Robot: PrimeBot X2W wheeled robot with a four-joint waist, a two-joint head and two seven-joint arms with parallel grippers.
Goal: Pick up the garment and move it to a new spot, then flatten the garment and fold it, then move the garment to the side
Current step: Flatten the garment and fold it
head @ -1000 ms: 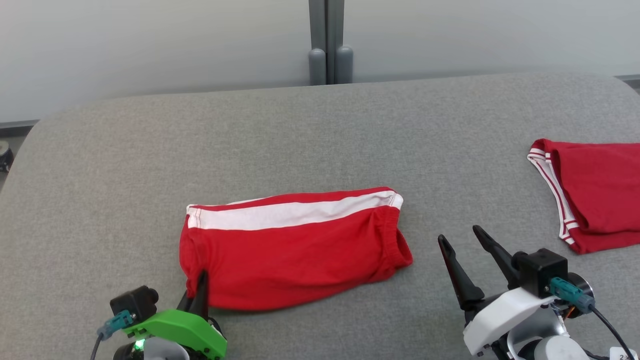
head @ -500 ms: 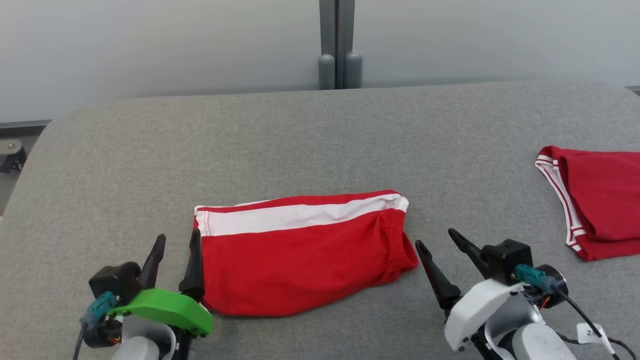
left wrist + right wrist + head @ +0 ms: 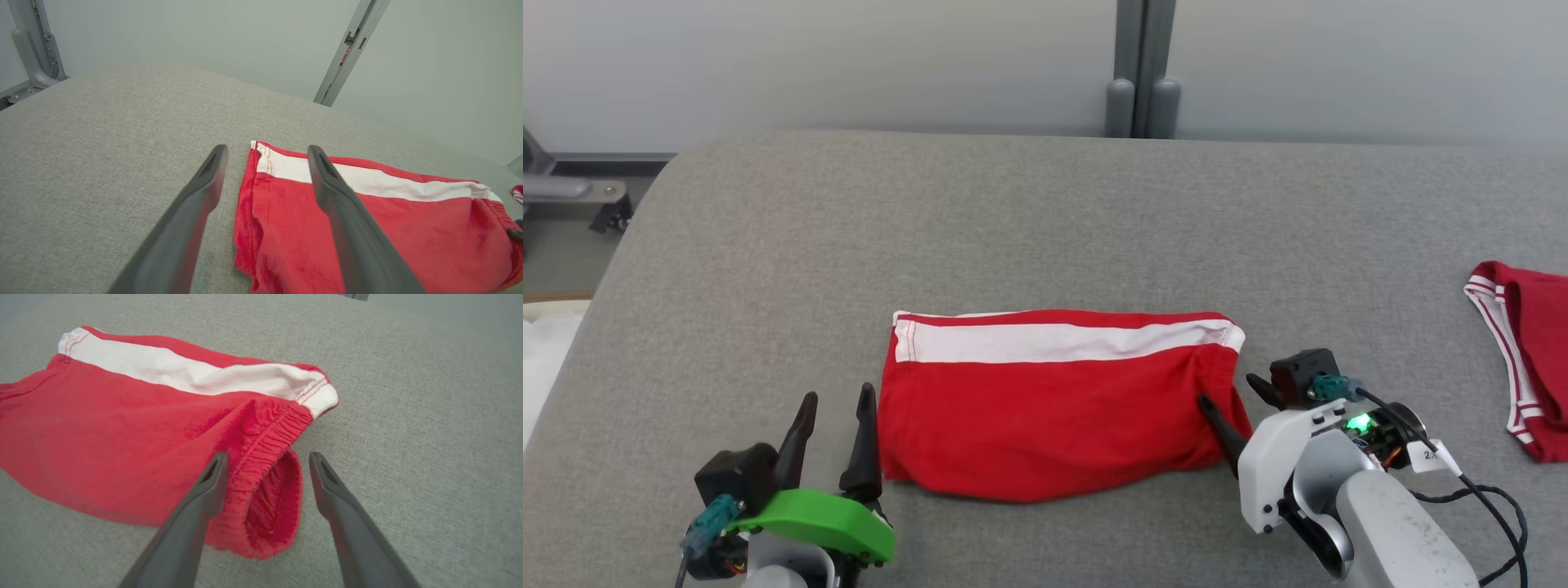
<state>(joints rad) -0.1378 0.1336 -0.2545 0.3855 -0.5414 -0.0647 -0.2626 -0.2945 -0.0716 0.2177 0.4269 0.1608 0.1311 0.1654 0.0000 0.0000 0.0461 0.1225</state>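
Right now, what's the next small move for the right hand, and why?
Probably close the right hand on the waistband: its open fingers straddle that gathered end of the red shorts, gripping nothing. The left hand stands open at the opposite edge.

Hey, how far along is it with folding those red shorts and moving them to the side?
Folding done, by the look of it, but not the move: the red shorts lie flat and folded on the grey cushion. In hand: nothing is gripped. The left gripper sits beside their left edge, the right gripper brackets the waistband end, and both have their jaws open. Left: moving the shorts to the side.
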